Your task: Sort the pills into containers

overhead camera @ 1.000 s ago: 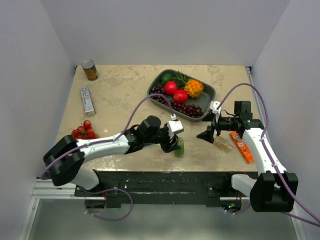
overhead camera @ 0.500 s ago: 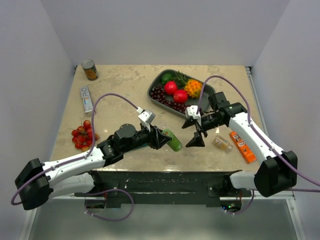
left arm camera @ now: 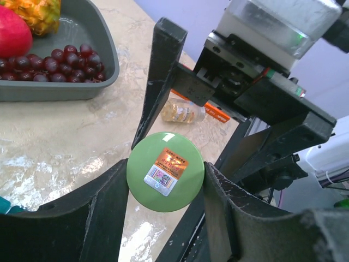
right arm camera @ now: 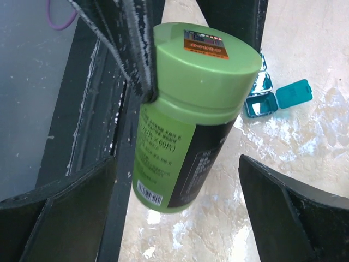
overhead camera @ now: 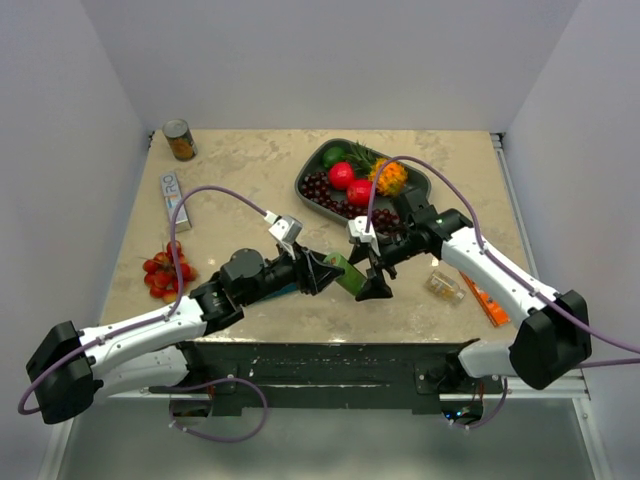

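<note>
Left end effector grips the capped green pill bottle aloft, right end effector spread open around it, teal containers on the table close by; sorting appears not yet begun.

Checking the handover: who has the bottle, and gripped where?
The left gripper holds the green bottle by its cap end, a finger on each side. The right gripper is open around the body, not gripping.

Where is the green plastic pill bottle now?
The green plastic pill bottle is centre-front in the top view, held by the left gripper, facing the open right gripper.
</note>
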{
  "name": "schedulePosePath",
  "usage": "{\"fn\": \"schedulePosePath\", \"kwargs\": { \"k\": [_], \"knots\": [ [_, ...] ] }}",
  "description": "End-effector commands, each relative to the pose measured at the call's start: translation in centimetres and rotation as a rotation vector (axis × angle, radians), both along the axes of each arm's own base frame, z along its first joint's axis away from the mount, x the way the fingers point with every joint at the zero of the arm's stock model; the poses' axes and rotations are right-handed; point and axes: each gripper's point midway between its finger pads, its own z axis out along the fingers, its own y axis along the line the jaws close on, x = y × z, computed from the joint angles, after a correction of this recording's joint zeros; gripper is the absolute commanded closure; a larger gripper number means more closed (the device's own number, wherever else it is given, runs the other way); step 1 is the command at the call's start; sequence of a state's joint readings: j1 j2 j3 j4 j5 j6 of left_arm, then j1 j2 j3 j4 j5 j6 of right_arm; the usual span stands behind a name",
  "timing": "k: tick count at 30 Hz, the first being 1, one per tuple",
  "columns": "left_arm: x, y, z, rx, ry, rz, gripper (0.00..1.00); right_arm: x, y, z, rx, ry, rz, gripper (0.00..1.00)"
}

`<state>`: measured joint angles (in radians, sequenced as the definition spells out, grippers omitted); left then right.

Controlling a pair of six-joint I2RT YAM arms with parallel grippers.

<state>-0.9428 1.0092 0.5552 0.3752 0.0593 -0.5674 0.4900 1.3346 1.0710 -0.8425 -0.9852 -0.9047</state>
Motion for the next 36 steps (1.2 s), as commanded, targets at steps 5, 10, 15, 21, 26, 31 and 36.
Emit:
{"fn": "schedulePosePath", "kwargs": {
  "k": [5,10,15,21,26,31,36],
  "knots": [
    [0.3,-0.2,4.7,-0.172,-0.060,0.017,1.00,-0.5,1.5,0.9,0.065,0.080,0.000,0.08],
    [0.7,0.2,4.9,-0.201,-0.054,0.051,1.00,-1.0,2.5,2.2,0.126,0.191,-0.007,0.23],
    [1.1,0.6,5.2,-0.211,-0.060,0.080,1.00,-0.6,3.0,2.3,0.137,0.237,-0.032,0.74],
    [0.4,0.7,5.4,-0.195,-0.102,0.044,1.00,0.0,2.7,1.7,0.103,0.217,-0.071,1.00],
    [-0.6,1.3,5.4,-0.152,-0.136,-0.002,0.27,0.3,2.1,1.5,0.069,0.127,-0.057,1.00],
    [-1.1,2.8,5.5,-0.056,-0.232,-0.035,0.06,-0.3,1.2,0.7,0.036,0.061,-0.023,1.00],
    [-2.5,4.5,4.1,0.137,-0.391,-0.125,0.05,-1.5,0.0,-0.4,0.007,0.013,0.035,1.00]
  ]
}}
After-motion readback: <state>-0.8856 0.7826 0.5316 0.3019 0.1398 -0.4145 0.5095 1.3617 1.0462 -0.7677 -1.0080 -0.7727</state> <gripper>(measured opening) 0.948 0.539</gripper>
